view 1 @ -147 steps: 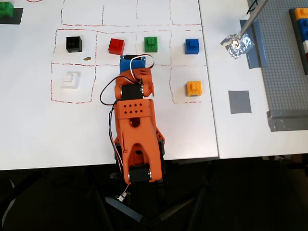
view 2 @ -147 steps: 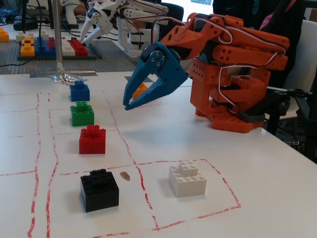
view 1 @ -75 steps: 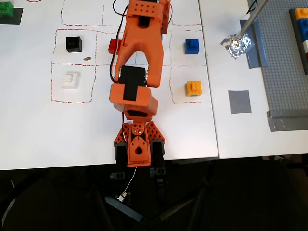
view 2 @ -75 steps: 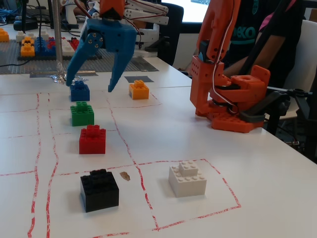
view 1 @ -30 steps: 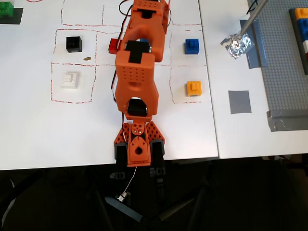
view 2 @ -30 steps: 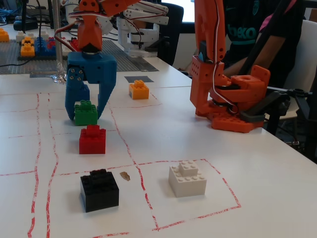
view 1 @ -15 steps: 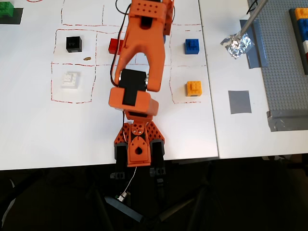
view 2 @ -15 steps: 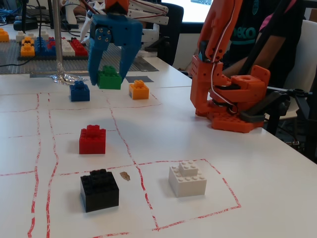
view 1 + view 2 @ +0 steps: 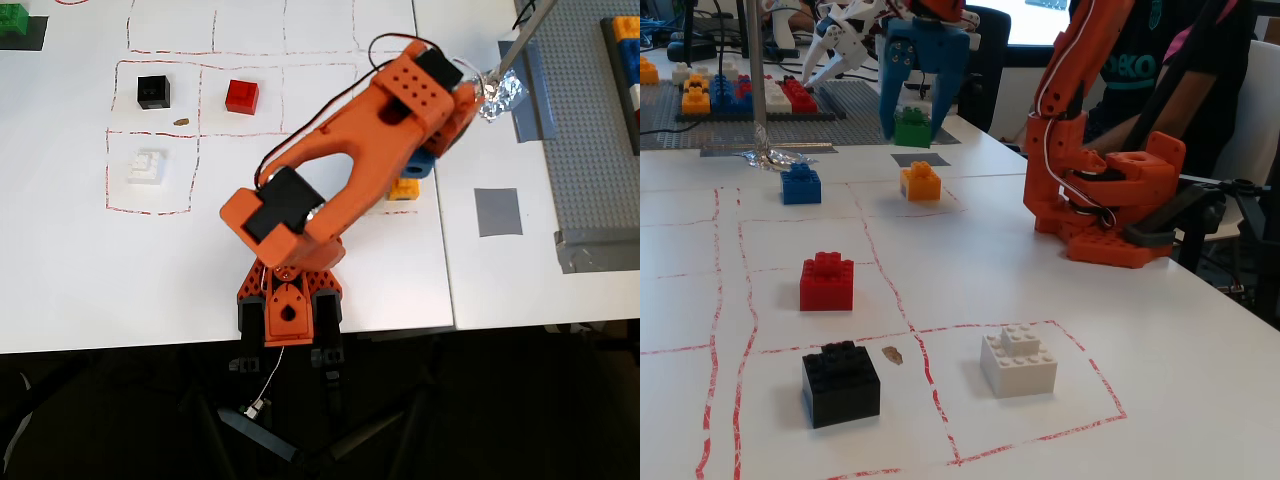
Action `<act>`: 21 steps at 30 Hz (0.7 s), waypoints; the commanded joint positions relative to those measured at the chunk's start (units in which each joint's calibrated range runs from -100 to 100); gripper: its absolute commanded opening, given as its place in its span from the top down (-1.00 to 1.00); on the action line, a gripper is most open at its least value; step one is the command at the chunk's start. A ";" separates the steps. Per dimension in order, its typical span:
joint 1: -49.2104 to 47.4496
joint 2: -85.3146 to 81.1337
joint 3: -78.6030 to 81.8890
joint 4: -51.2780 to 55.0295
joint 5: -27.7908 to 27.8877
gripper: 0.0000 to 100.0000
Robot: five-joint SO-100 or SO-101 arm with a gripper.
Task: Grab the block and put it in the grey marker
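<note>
Gripper: blue two-finger gripper (image 9: 913,128) seen in the fixed view, pointing down, its fingers clamped on the small bright green square brick (image 9: 911,129); the overhead view hides it under the orange arm (image 9: 350,150).
Green brick, place: between the finger tips, lifted well clear of the table, near the orange-yellow brick, to the left of the flat dark-grey square patch (image 9: 919,159) in the overhead view.
Green brick, heading: sits level, raised stud up; square, so no long axis to record. Side faces run roughly parallel with the patch edges.
Grey patch: overhead view shows it (image 9: 497,211) on the white table at about 3 o'clock from the arm base (image 9: 288,300), uncovered.
Neighbours: fixed view, orange-yellow brick (image 9: 921,181) just nearer the camera than the patch, at 6 o'clock from it; blue brick (image 9: 801,184) at about 8 o'clock, well apart.
Edges: large grey studded baseplate (image 9: 590,140) lies at 2 o'clock from the patch in the overhead view, close by; crumpled silver foil (image 9: 498,97) with a metal rod sits at 12 o'clock.
Open room: bare white tabletop (image 9: 470,280) at 6 o'clock of the patch, down to the table edge.
Elsewhere: red (image 9: 827,283), black (image 9: 841,383) and white (image 9: 1018,360) bricks sit inside red-lined squares, well apart from the gripper.
</note>
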 commanded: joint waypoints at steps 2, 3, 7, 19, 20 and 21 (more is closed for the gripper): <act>7.92 1.50 -10.34 0.22 3.66 1.00; 9.51 2.53 -11.25 -0.51 4.35 1.00; 15.34 8.31 -15.96 -4.19 6.50 1.00; 25.92 22.95 -28.20 -18.39 12.31 1.00; 26.36 23.82 -28.93 -18.47 12.70 1.00; 26.80 24.59 -29.47 -18.47 13.24 1.00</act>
